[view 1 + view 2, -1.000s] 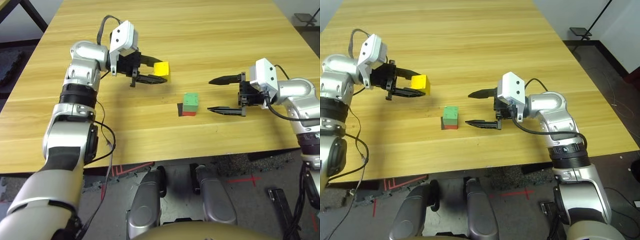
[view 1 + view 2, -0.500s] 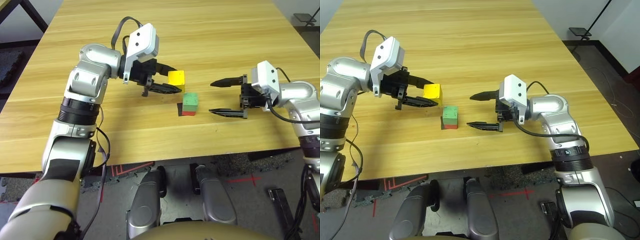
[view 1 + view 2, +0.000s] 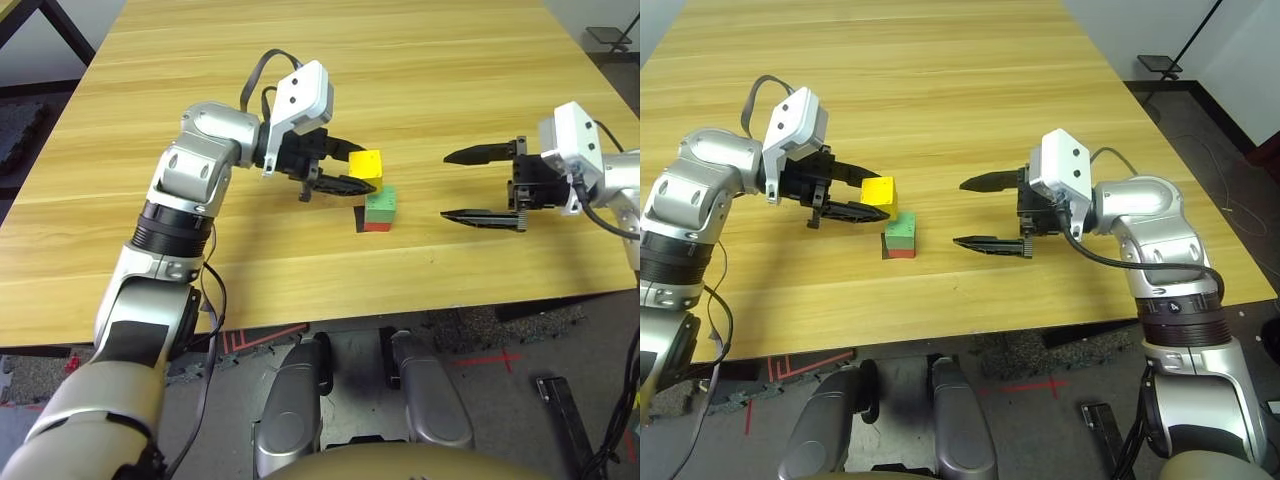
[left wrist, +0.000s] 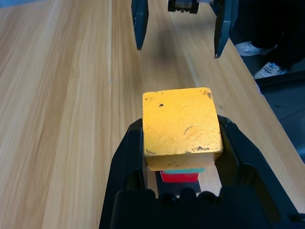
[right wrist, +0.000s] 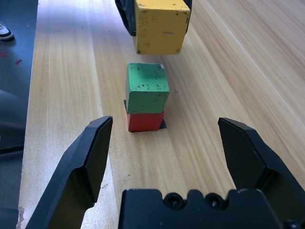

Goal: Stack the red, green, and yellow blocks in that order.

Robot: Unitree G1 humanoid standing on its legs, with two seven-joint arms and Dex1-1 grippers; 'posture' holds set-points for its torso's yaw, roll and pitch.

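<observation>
A: Where is the yellow block (image 3: 365, 164)?

B: Clamped between the two black fingers of the left gripper (image 3: 352, 172), out near their tips. It hangs in the air, clear of the wooden table (image 3: 420, 60), above and slightly behind the stack.

A: And the stack itself?

B: The green block (image 3: 380, 201) sits on the red block (image 5: 145, 121), the green one turned a touch askew. The red one rests on a flat black square patch (image 3: 359, 218) whose edge pokes out on the left gripper's side. In the left wrist view, a strip of green and the red face (image 4: 179, 177) peek out directly beneath the held yellow cube, between that gripper's fingers.

A: What about the right gripper (image 3: 482, 184)?

B: Its fingers are spread wide with nothing between them. It hovers above the table, well apart from the stack, tips aimed toward it. In the right wrist view the stack stands beyond the fingertips, left of the middle of the gap between them, with the yellow block hanging above and past the green one.
</observation>
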